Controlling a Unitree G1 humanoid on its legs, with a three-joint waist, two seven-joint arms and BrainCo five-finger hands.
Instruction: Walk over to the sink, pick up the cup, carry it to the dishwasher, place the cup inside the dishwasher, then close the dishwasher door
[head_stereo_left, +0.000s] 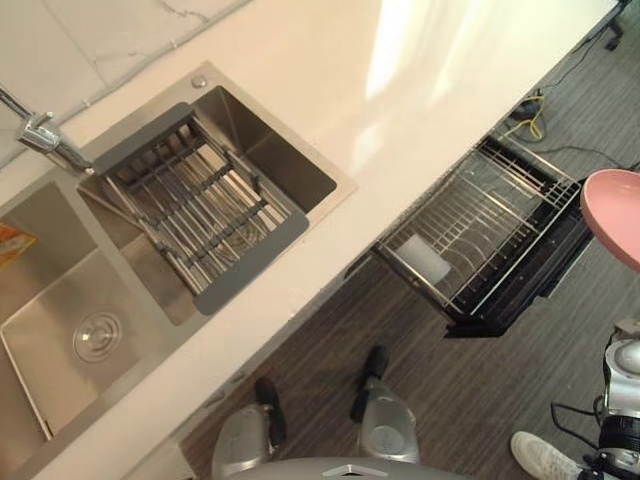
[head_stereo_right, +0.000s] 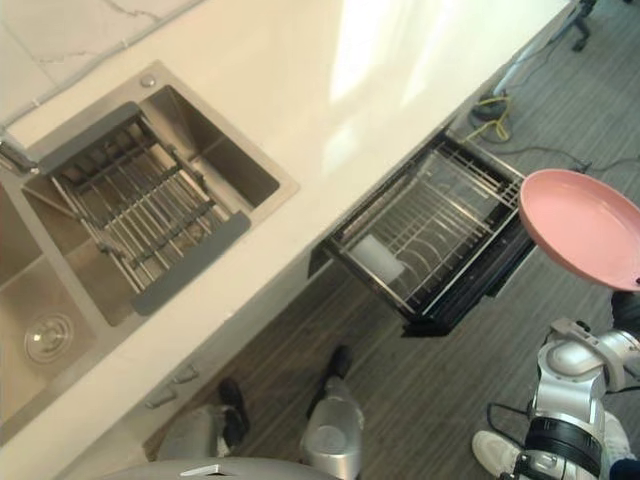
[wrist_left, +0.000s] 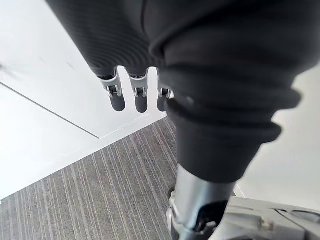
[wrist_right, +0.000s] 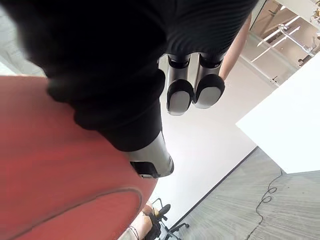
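Pink, round and shallow, more dish than cup: pink dish (head_stereo_right: 585, 225) up at the right side, over the floor (head_stereo_left: 450, 400) just past the open dishwasher (head_stereo_left: 490, 240), apart from its rack. Borne on the right arm, with the right hand (wrist_right: 179, 97) close against it; cannot tell whether clamped round it or merely supporting it. Left hand (wrist_left: 141, 97) hanging loose and straight-fingered above the floor, holding nothing.

Dishwasher pulled open from beneath the desk (head_stereo_left: 330, 80), its wire rack (head_stereo_right: 430, 225) carrying 1 white piece (head_stereo_left: 425, 258) near the inner corner. Sink (head_stereo_left: 60, 320) of 2 basins off to the left, with a slatted drain tray (head_stereo_left: 200, 205) across the basin nearer the dishwasher.

Judged as the carrying step, close to its end: pick-up done, placing not yet begun, dishwasher open. Next move, probably: bring the dish across and down over the free wire slots, clear of the white piece and the front edge, set down level, let go, then draw the arm out before pushing the dishwasher shut.
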